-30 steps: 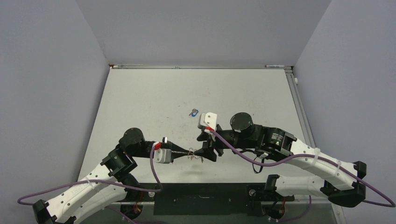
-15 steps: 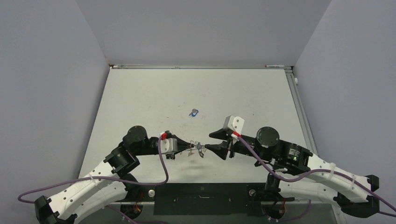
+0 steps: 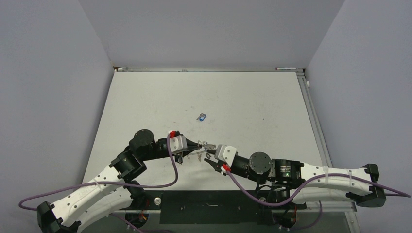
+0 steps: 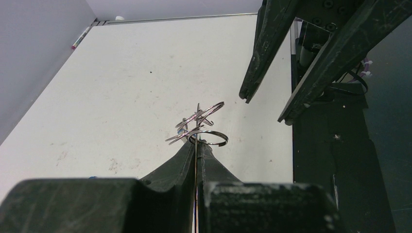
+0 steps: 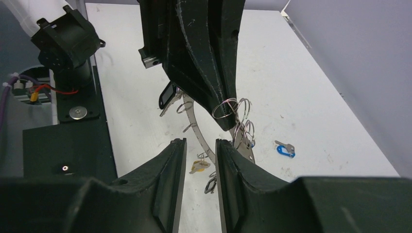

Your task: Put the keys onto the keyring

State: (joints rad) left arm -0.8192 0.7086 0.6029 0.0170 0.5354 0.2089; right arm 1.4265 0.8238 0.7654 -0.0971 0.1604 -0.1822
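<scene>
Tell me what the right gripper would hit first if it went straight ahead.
Most likely the keyring, crossing just ahead of the right gripper and held by the left gripper; depth is unclear.

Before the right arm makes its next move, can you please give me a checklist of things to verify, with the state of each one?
1. Left jaws shut on the keyring: ok.
2. Keyring lined up with the gap of the right jaws, in the right wrist view: ok.
3. Right jaws touching the keyring: cannot tell; a gap shows between them.
4. Some keys hanging from the keyring: ok.
5. All keys threaded: not ok; a blue key lies loose on the table.
</scene>
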